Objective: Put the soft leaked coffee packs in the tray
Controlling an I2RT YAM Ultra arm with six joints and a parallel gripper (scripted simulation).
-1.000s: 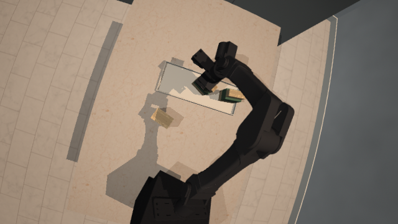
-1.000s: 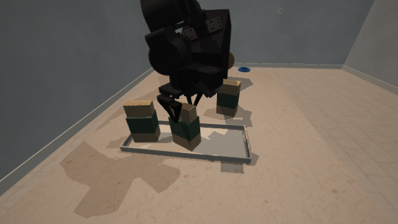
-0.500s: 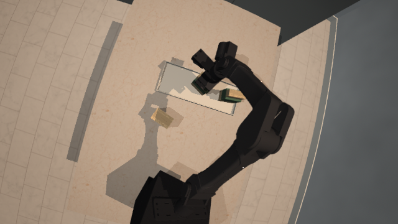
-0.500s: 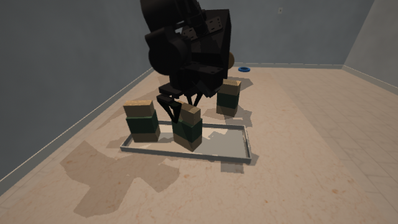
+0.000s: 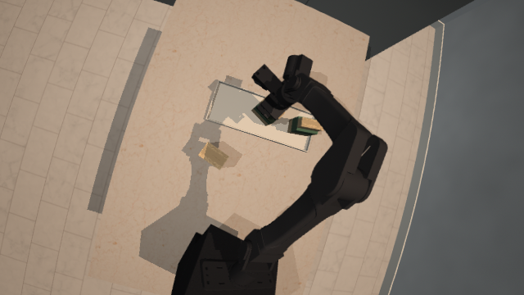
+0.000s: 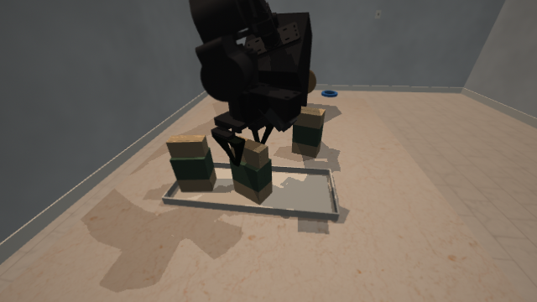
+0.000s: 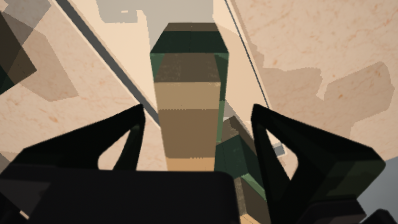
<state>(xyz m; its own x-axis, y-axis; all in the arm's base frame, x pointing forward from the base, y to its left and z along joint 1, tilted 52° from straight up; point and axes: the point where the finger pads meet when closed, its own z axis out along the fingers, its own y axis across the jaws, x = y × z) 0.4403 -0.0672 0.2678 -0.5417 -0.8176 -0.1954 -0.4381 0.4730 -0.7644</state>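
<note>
A grey flat tray (image 6: 270, 195) lies on the floor, also in the overhead view (image 5: 241, 115). One tan-and-green coffee pack (image 6: 252, 176) stands upright inside the tray. My gripper (image 6: 247, 148) is open around the pack's top, one finger on each side with gaps. In the wrist view the pack (image 7: 189, 100) sits between the spread fingers. A second pack (image 6: 190, 164) stands at the tray's left far corner; I cannot tell whether it touches the rim. It also shows in the overhead view (image 5: 304, 124). A third pack (image 6: 308, 132) stands beyond the tray, also seen from overhead (image 5: 214, 155).
The arm's base (image 5: 229, 262) stands on the far side of the tray from the exterior view. A small blue ring (image 6: 330, 93) lies near the back wall. Grey walls border the floor at the left and back.
</note>
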